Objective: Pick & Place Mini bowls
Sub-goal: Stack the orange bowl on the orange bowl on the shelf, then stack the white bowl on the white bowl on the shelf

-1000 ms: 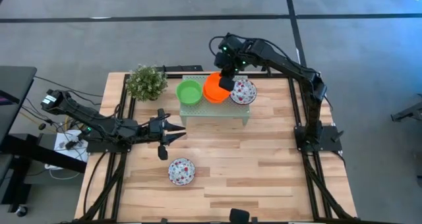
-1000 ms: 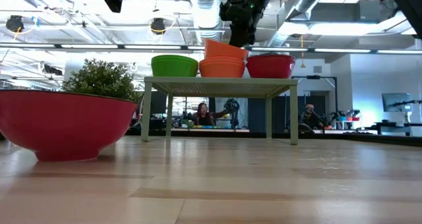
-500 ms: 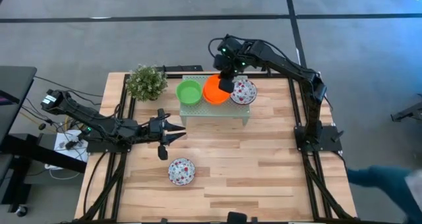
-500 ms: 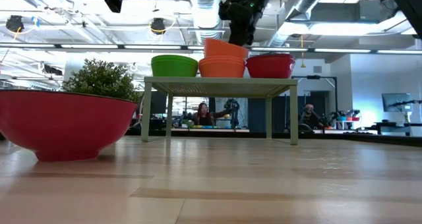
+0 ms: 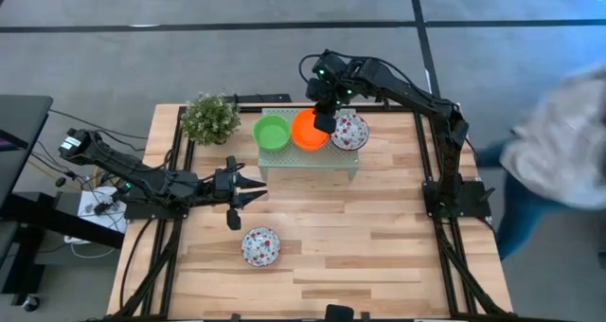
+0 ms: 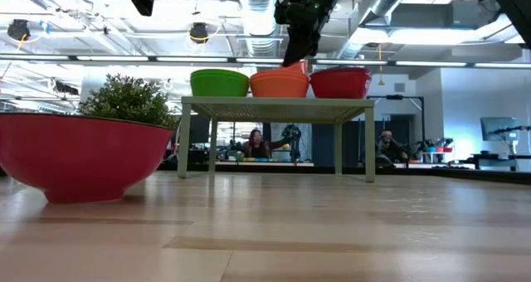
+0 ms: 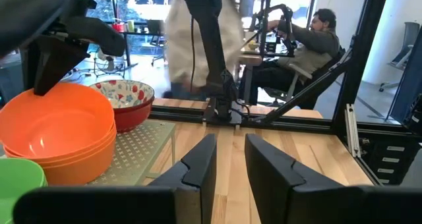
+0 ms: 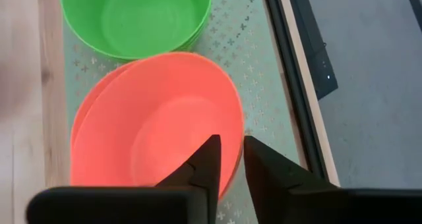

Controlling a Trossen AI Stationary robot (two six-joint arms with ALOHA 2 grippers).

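Note:
A pale green stand [image 5: 308,156] carries a green bowl [image 5: 272,133], a stack of orange bowls [image 5: 305,133] and a floral bowl [image 5: 350,131]. A second floral bowl [image 5: 259,245] sits on the table and shows red and large in the low view [image 6: 79,158]. My right gripper [image 5: 325,121] is over the orange stack, letting go of the top orange bowl [image 8: 158,132]. My left gripper [image 5: 260,194] waits well above the table left of the stand, open and holding nothing. My right gripper is opening around the top orange bowl's rim [image 8: 236,135] on the side nearest the floral bowl. One finger [image 8: 206,161] is inside the bowl and one [image 8: 260,165] outside, coming from above. The bowl sits nested in the orange stack, its rim [image 6: 296,65] slightly raised.
A small bushy plant [image 5: 210,118] stands at the far left corner beside the stand. A person [image 5: 559,156] moves past the table's right side, outside its frame. Bare wood lies between the stand and the near floral bowl.
My right gripper has stayed at about the same height over the stand. The top orange bowl, which stood tilted and raised above the stack, has sunk into the stack and now lies almost level. A person has come into view on the right.

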